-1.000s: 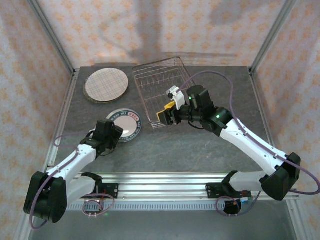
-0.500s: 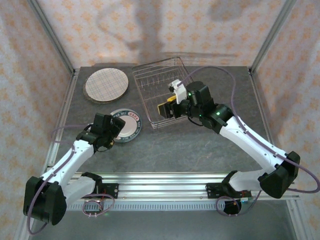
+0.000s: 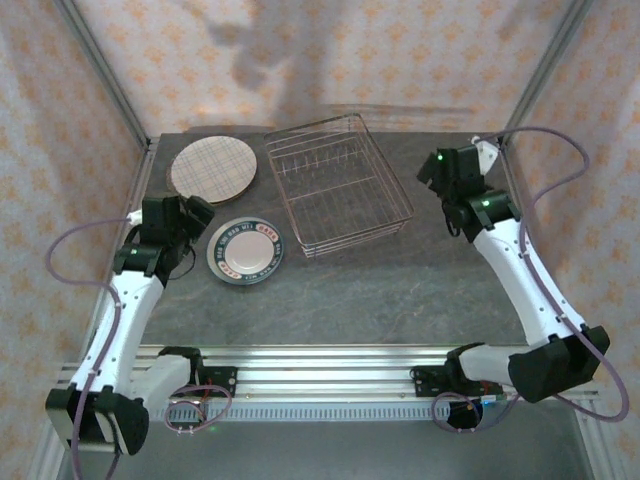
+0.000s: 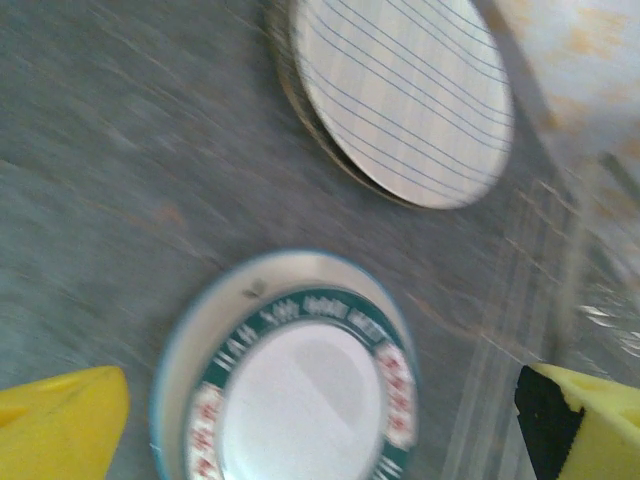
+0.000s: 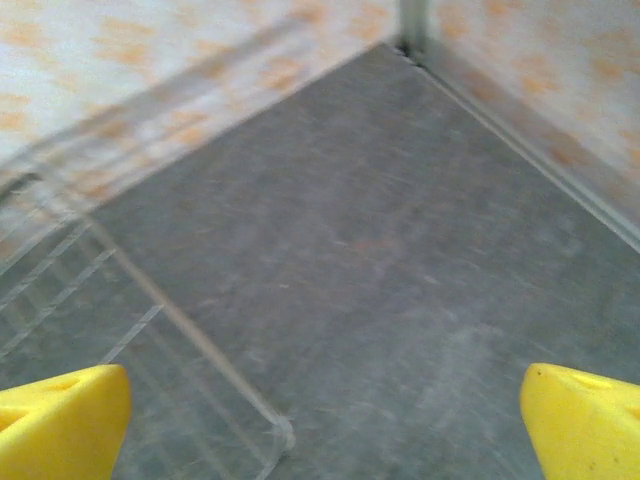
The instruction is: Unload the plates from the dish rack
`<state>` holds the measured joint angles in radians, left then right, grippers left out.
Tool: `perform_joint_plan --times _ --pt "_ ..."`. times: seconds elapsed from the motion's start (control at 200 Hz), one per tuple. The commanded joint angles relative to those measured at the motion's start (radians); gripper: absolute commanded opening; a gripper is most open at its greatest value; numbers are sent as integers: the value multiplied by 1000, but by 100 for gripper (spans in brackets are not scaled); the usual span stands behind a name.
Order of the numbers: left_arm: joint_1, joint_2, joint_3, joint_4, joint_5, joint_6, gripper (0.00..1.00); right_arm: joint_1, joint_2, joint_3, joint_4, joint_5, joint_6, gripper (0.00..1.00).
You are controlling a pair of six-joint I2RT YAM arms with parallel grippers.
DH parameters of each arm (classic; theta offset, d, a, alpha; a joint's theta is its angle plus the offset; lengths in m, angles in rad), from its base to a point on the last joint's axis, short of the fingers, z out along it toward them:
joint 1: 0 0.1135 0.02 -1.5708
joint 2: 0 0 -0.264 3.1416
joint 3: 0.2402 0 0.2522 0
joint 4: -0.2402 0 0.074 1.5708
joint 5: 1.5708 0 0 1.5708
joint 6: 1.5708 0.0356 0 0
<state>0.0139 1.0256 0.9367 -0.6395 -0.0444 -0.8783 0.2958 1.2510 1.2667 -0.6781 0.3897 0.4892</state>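
**Wide open, nothing held**

The left tool (image 3: 187, 214) hovers with its fingers spread wide and empty, just left of the green-banded plate (image 3: 246, 250), which lies flat on the worktop (image 3: 400, 290). The right tool (image 3: 441, 166), equally wide and empty, hangs to the right of the dish rack (image 3: 340, 185). The beige plaid plate (image 3: 212, 169) lies flat left of the rack, stacked on a darker-rimmed one.

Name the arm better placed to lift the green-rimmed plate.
Left: its pincer hangs open beside the green-rimmed plate; the right pincer sits on the dish rack's far side.
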Motion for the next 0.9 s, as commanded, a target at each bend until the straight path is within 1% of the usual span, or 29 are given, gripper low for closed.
perform_joint_plan --times 0.0,0.045,0.075,0.12,0.15,0.18,0.21,0.245,0.32,0.365,0.41,0.465,0.561,0.616,0.661,0.706,0.736,0.761,0.806,0.831,0.896 --pt "6 40 -10 -47 -352 115 99 -42 -11 -147 24 307 121 99" --pt "9 45 -56 34 -410 205 99 -69 -16 -253 181 317 17 100" --pt "12 49 -90 98 -447 269 99 -85 -12 -334 325 291 -77 99" --pt "13 48 -161 224 -479 401 99 -96 3 -441 532 258 -195 99" --pt "14 44 -205 304 -514 452 99 -98 25 -495 643 237 -261 99" --pt "18 45 -258 395 -519 514 99 -99 51 -530 722 210 -315 99" --pt "24 48 -299 467 -514 568 99 -100 81 -539 752 179 -337 99" --pt "36 57 -326 512 -509 598 100 -100 120 -537 764 146 -347 100" --pt "66 98 -357 581 -440 642 99 -98 199 -526 807 73 -420 99" --pt "70 118 -392 664 -397 669 99 -99 230 -537 868 52 -442 99" --pt "70 138 -422 741 -367 688 99 -101 261 -522 849 53 -441 100" --pt "73 170 -441 814 -338 705 99 -103 287 -535 891 21 -485 100" --pt "80 257 -456 948 -251 739 99 -103 286 -602 1013 -26 -553 99" --pt "82 291 -436 971 -206 758 100 -107 273 -635 1077 -57 -590 100" --pt "83 318 -445 1055 -184 772 100 -115 260 -671 1143 -109 -623 99" --pt "86 336 -446 1102 -166 771 100 -124 255 -717 1225 -164 -645 100" --pt "94 352 -448 1145 -141 772 100 -132 247 -741 1267 -173 -643 100" --pt "100 367 -441 1153 -122 772 99 -143 237 -748 1261 -195 -632 100" --pt "108 381 -404 1089 -86 770 100 -168 227 -774 1298 -224 -615 100" --pt "109 390 -397 1090 -65 775 100 -182 223 -786 1316 -238 -600 100" --pt "110 399 -395 1102 -15 787 100 -236 241 -841 1421 -314 -558 100"
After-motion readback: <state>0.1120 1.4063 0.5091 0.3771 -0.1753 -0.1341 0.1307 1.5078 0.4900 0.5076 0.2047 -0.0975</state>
